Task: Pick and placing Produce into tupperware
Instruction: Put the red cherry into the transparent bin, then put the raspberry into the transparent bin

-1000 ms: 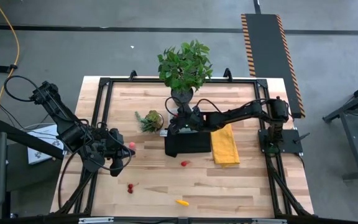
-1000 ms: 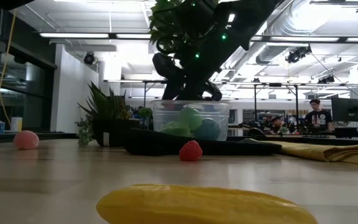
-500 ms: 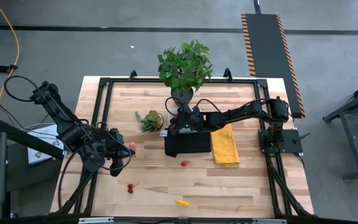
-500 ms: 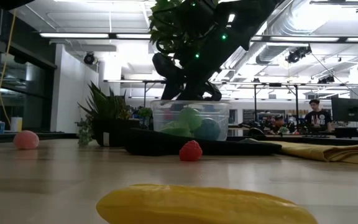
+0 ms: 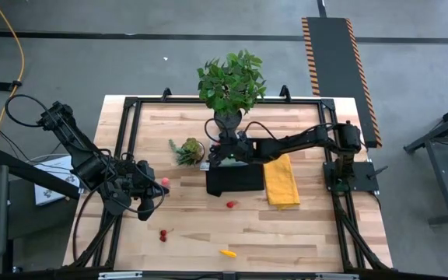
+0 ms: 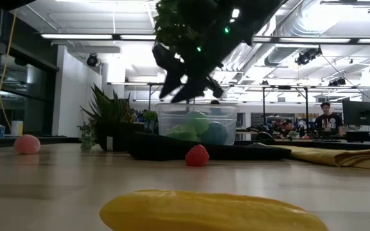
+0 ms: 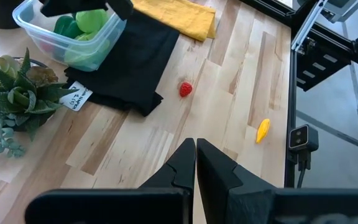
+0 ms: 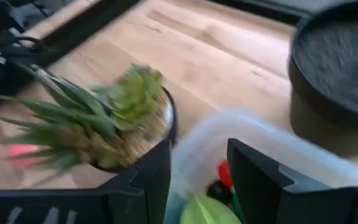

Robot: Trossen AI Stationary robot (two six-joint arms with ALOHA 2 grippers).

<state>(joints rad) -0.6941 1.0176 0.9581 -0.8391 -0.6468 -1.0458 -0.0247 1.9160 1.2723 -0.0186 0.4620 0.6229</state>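
Right end effector (image 8: 197, 168) empty, fingers apart above tupperware (image 5: 225, 162) (spiky plant (image 5: 187, 150) beside); left end effector (image 7: 196, 151) together.

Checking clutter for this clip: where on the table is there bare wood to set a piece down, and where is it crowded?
Bare wood lies along the far edge right of the big potted plant, and at the near right below the yellow cloth. The middle is crowded: tupperware on the black cloth, small spiky plant, right gripper above. Loose produce dots the near left: red berry, cherries, yellow piece.
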